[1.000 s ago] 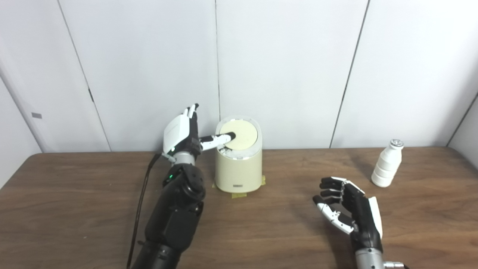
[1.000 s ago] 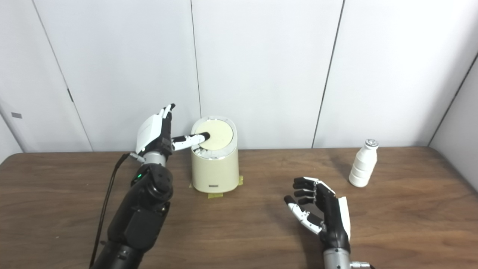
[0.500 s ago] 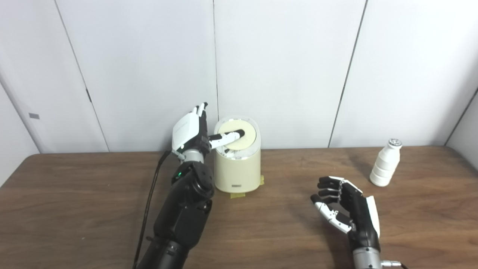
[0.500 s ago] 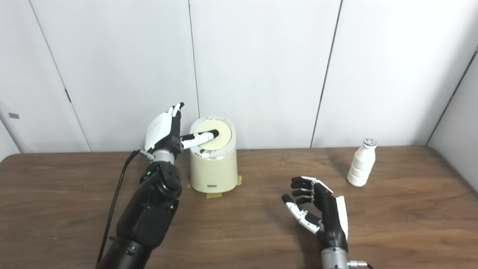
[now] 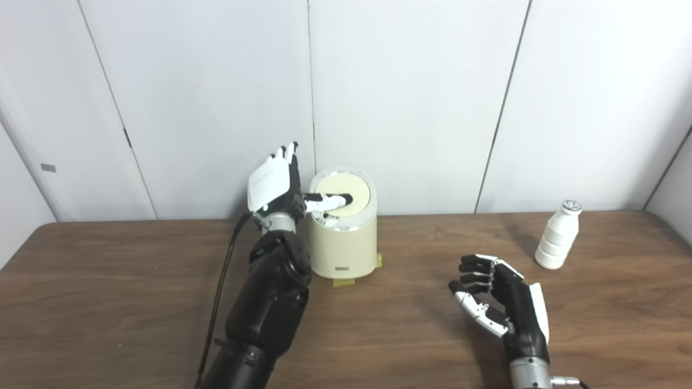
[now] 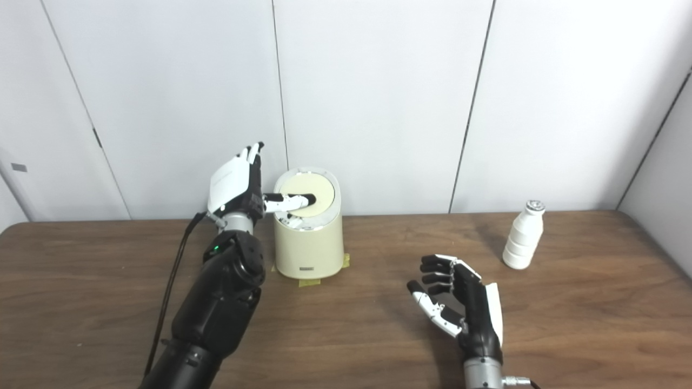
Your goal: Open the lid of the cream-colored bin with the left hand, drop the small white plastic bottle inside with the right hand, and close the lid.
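From where I stand, a black cable trails along the left arm, which rises from the near edge of the brown wooden table toward the back wall. The left hand stands upright just to the left of the cream-colored bin, its white back facing me and its fingers pointing up and spread, gripping nothing. Only the thumb reaches sideways, lying across the top of the bin's round lid, with its dark tip resting near the lid's middle. The lid looks tipped, with its near edge lower inside the pale rim, and some whitish parts show in the gap at the front, though I cannot make out what they are. The bin itself sits upright close to the wall, with bits of yellowish tape showing under its base on the table.

Further right and nearer to me, the right hand hovers low over the table, palm turned toward the left, fingers loosely curled and apart, holding nothing. Well beyond it, toward the far right corner, the small white plastic bottle stands upright on the table with its silvery cap on, well apart from both the hand and the bin.
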Controlling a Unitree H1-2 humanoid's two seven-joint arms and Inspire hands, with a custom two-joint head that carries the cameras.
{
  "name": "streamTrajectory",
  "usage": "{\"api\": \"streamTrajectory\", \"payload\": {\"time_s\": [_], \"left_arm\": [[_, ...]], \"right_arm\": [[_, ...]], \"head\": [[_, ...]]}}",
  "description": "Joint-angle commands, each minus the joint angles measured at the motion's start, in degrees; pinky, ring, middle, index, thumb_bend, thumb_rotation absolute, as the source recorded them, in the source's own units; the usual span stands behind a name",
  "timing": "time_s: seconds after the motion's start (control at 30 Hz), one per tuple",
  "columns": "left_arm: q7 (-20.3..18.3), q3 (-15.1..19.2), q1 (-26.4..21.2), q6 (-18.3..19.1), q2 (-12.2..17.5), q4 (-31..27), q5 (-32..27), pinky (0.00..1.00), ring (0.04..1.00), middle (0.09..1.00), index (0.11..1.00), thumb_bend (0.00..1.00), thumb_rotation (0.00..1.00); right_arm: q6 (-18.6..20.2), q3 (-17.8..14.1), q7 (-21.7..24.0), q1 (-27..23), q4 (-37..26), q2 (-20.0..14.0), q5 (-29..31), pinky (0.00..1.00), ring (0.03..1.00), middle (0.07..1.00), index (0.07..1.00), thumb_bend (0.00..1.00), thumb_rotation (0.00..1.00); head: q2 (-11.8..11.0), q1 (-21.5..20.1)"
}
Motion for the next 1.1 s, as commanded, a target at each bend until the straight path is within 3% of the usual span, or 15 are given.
{"api": "streamTrajectory", "payload": {"time_s": [0.0,0.23,0.53,1.07], "left_arm": [[1.79,-2.59,-2.78,0.08,2.11,0.68,6.12,1.00,1.000,1.000,1.000,1.00,0.05],[2.65,-5.82,-2.26,0.07,3.51,0.72,10.48,1.00,1.000,1.000,1.000,0.99,0.03],[3.09,-5.08,-0.98,0.06,3.01,0.43,10.86,1.00,1.000,1.000,0.985,1.00,0.10],[2.80,-6.00,-0.36,0.04,4.72,1.37,10.18,1.00,1.000,1.000,0.999,1.00,0.14]], "right_arm": [[-0.68,0.40,-0.53,0.01,-0.33,1.00,-1.01,0.49,0.576,0.611,0.606,0.28,0.17],[-0.93,0.30,-0.45,-0.11,-0.17,1.14,-0.84,0.49,0.577,0.610,0.603,0.28,0.18],[-0.41,0.20,-0.21,-0.05,-0.61,1.15,-0.62,0.49,0.578,0.613,0.603,0.28,0.18],[-1.02,0.53,-0.70,-0.32,0.05,1.05,-1.69,0.48,0.569,0.604,0.598,0.28,0.19]], "head": [[0.04,-0.05],[0.23,-0.20],[0.32,-0.14],[0.23,-0.25]]}}
